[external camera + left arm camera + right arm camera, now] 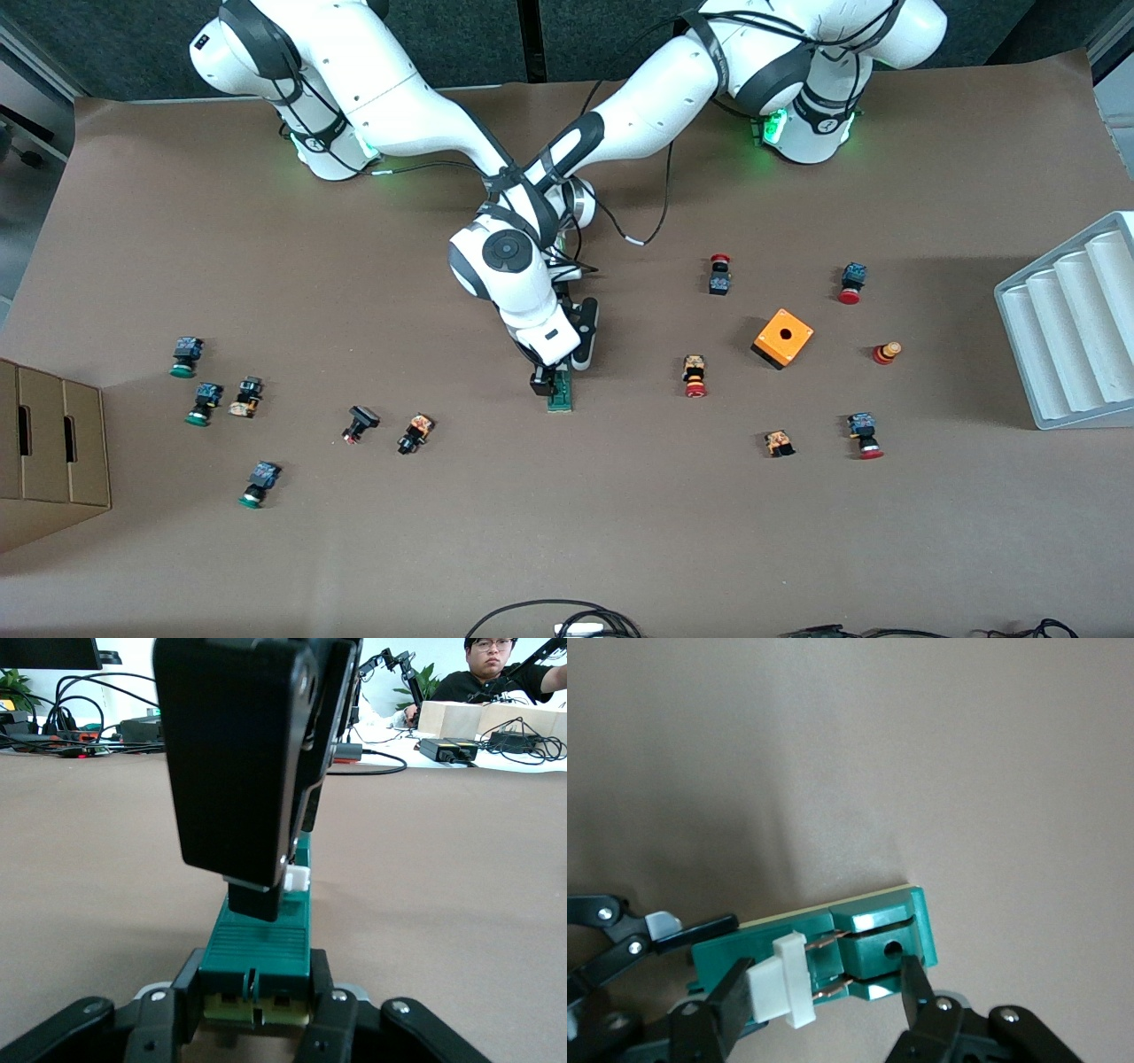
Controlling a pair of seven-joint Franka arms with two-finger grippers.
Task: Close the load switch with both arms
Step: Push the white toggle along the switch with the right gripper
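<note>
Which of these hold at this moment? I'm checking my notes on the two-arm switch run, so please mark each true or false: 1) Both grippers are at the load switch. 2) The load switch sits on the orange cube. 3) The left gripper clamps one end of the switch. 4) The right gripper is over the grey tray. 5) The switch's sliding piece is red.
1) True: the left gripper and right gripper are both at the load switch.
2) False: it lies on the table, apart from the orange cube.
3) True.
4) False: it is at the switch, its fingers beside the white sliding piece; the grey tray stands at the side of the table.
5) False: it is white.
</note>
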